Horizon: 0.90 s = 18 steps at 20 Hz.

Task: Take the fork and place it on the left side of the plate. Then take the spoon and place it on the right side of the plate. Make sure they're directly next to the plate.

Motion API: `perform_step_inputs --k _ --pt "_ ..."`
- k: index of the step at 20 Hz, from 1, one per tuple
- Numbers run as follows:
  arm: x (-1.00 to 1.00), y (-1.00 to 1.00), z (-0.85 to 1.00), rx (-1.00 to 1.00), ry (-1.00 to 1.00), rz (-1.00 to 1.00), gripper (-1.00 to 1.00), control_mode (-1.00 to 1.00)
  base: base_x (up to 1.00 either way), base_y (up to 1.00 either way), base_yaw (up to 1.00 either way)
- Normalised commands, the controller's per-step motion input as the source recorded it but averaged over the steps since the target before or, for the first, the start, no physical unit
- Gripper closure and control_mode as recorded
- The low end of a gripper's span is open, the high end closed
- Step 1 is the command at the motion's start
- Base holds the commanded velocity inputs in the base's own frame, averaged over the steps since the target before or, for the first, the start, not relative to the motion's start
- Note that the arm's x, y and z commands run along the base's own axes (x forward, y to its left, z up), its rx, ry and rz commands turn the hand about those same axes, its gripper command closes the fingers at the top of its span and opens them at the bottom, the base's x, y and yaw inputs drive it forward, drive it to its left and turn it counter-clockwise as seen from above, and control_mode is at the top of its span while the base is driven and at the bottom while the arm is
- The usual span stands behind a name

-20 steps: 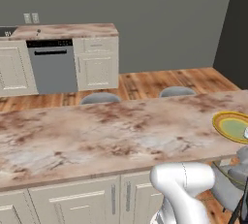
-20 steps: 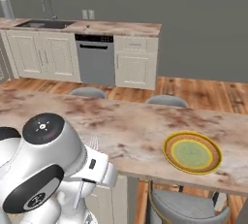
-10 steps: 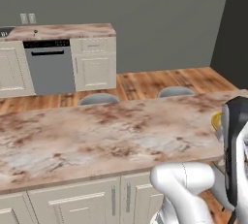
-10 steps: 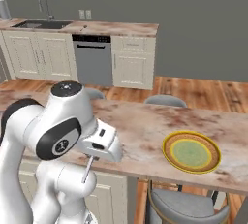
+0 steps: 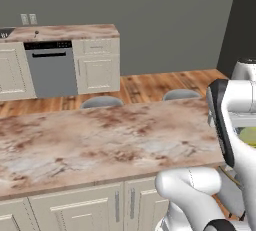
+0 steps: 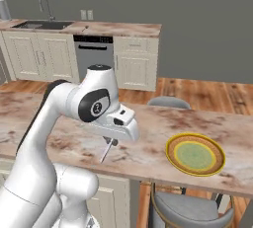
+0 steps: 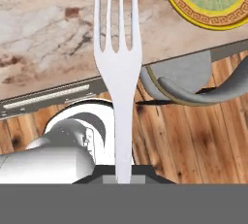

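Silver-grey metal runs up the middle of my hand view: the fork [image 7: 118, 68], its slim handle disappearing between my jaws at the bottom edge, its tines pointing away from me. My jaws are clenched on the very end of that handle, nearly fully closed because the handle is so thin. From the right base view, the fork [image 6: 105, 152] hangs as a thin sliver below my gripper [image 6: 111, 142], held above the near edge of the counter [image 6: 148, 155] and not touching it. I judge the fork light and stiff, but smooth and narrow, so it could swivel or slip in a grip taken this far from its balance point; a hold nearer the middle of the handle would be steadier. Beyond the tines lies the marbled brown and cream counter [image 7: 43, 34], and below its edge a grey stool seat [image 7: 189, 80] over wood floor. Farther off, to the right, sits the plate [image 6: 195, 154], yellow-orange rim around a pale green centre, resting flat near the counter's edge; it also shows at the top right corner of my hand view [image 7: 210, 0]. The fork is well apart from the plate, so the first placement is not yet done. I cannot see the spoon.
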Motion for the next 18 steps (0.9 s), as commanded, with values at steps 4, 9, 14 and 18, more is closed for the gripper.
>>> perform_step_inputs --k 4,9,14,18 --pt "0.37 -0.46 -0.73 0.0 0.04 0.0 1.0 -1.0 0.0 0.0 0.0" --pt "0.18 -0.16 -0.65 -0.01 0.0 0.02 1.0 -1.0 0.0 0.0 0.0" --pt "0.31 -0.03 -0.37 0.0 0.04 0.03 1.0 -1.0 0.0 0.0 0.0" --pt "0.63 0.0 -0.22 0.0 0.04 0.01 1.0 -1.0 0.0 0.0 0.0"
